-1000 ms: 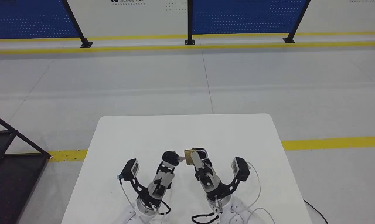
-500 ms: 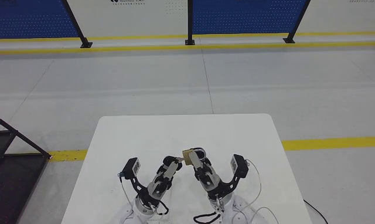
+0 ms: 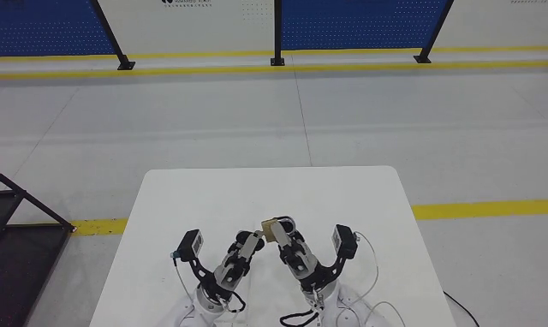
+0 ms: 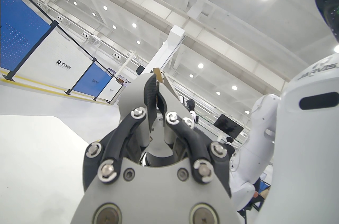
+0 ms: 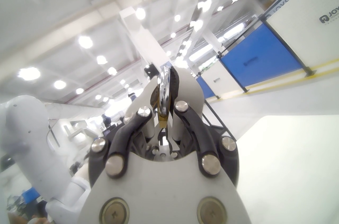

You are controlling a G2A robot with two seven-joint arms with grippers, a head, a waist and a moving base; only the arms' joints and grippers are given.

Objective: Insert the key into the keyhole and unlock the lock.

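right end effector point(image 5: 165, 92) | clamped on lock point(image 5: 163, 95) | brass body, silver shackle | white table point(image 5: 291, 156) alongside

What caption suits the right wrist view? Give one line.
Right gripper shut on the brass padlock, held edge-on to the wrist camera.

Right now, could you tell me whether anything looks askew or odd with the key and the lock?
Nothing stands out. The left gripper is shut on the key, the right gripper on the lock, both held above the table, close together. Whether the key is inserted cannot be told.
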